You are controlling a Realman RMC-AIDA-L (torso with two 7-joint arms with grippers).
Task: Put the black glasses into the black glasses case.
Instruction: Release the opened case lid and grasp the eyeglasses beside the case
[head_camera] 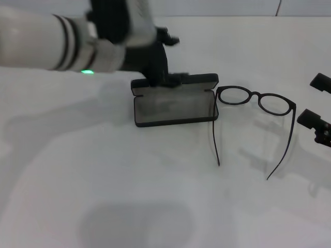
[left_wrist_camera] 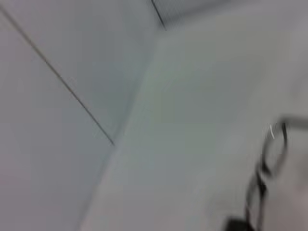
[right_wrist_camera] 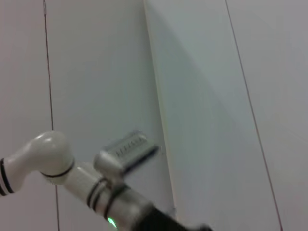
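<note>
The black glasses case lies open on the white table, its grey lining showing and its lid at the back. My left gripper reaches in from the left and is in the air above the lid. The black glasses lie unfolded just right of the case, with the temple arms pointing toward the front; they also show blurred in the left wrist view. My right gripper is open and empty at the right edge of the head view, right of the glasses.
The white table stretches to the front and left of the case. A pale wall rises behind it. The left arm shows in the right wrist view against wall panels.
</note>
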